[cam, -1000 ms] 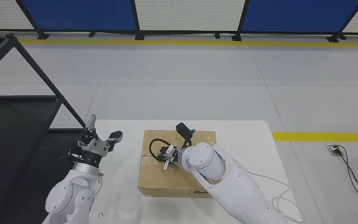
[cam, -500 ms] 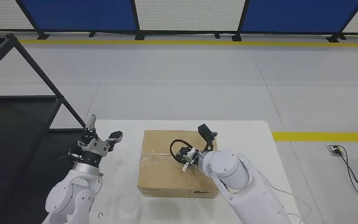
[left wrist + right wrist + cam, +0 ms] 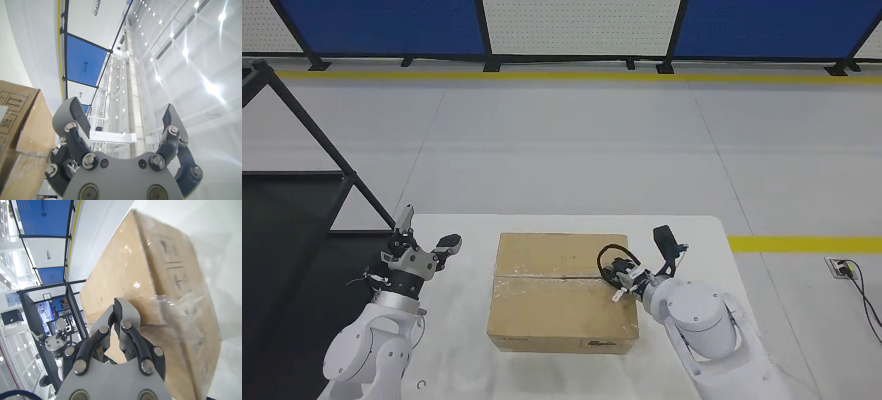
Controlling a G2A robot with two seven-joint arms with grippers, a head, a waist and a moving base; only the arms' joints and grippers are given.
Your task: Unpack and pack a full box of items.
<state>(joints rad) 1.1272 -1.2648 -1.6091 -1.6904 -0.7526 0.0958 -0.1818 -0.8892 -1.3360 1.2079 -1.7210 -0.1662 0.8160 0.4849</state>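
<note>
A closed cardboard box (image 3: pixel 552 305) sits in the middle of the white table (image 3: pixel 697 232). Clear tape (image 3: pixel 170 308) runs along its top seam (image 3: pixel 557 277) and down the right end. My right gripper (image 3: pixel 615 284) rests on the box top at the right end of the seam, with its fingers (image 3: pixel 121 309) shut and nothing visible between them. My left gripper (image 3: pixel 427 232) stands open and pointing upward, left of the box and apart from it. Its pads (image 3: pixel 80 115) are bare, and the box corner (image 3: pixel 20 121) lies beside them.
A black metal frame (image 3: pixel 302 130) stands off the table's left side. A small ring (image 3: pixel 420 381) lies on the table near the front left. Blue and white partition panels (image 3: pixel 382 25) line the far floor. Bare table lies right of the box.
My right gripper has slid along the box's top seam from the left part to the right end. The left arm has not moved.
</note>
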